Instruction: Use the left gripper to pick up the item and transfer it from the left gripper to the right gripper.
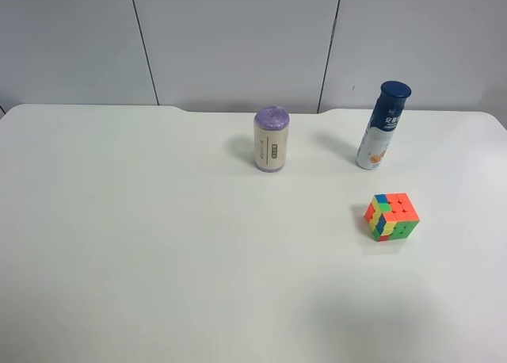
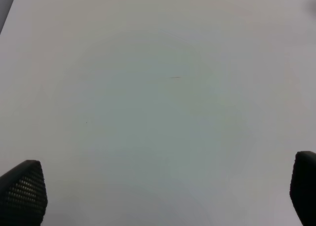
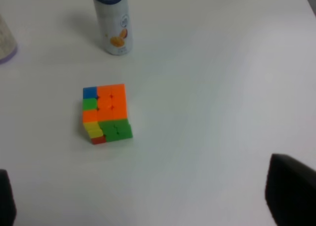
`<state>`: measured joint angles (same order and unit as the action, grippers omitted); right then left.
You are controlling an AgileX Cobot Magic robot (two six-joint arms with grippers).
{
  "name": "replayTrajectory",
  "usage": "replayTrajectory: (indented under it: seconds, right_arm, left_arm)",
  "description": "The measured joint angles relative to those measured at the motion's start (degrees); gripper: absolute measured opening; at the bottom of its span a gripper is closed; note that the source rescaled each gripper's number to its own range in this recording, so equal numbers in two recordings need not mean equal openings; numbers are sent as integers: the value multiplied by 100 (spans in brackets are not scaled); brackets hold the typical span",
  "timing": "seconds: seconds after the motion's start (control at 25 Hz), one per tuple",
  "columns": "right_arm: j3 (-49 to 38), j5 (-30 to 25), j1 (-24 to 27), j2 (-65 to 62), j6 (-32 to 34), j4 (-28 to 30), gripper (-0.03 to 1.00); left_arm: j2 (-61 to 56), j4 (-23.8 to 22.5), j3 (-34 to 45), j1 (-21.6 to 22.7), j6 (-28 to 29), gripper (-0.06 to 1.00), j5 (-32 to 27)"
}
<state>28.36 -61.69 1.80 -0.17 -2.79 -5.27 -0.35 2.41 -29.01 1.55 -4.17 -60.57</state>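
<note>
Cube (image 1: 391,216) sits on the white tabletop (image 1: 158,244), toward the edge at the high view's right and nearer the far edge than the near one; nothing touches it. From my high camera I see orange on its top face, with a blue and a green square along one side, and green, yellow and red squares on the faces turned to me. Behind it, close to the far edge, stands a bottle (image 1: 382,125) with a dark blue cap, leaning a little in that view. Well apart from the bottle, near the middle of the far edge, stands a cream cylinder (image 1: 271,139) with a purple cap, upright.

My right wrist camera looks down on the cube (image 3: 105,113) with the bottle (image 3: 112,21) beyond it. The right gripper (image 3: 148,191) shows only as two dark fingertips at the frame's corners, spread wide with nothing between them, clear of the cube.

My left wrist camera sees bare tabletop (image 2: 158,88) only. The left gripper (image 2: 163,194) is likewise spread wide, one perforated fingertip (image 2: 23,190) at each lower corner, holding nothing.
</note>
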Motion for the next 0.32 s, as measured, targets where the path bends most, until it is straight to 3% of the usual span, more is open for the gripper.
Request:
replayTrajectory:
  seconds: [0.32]
  right_arm:
    - [0,0,0,0,0,0,100]
  left_arm:
    - [0,0,0,0,0,100,0]
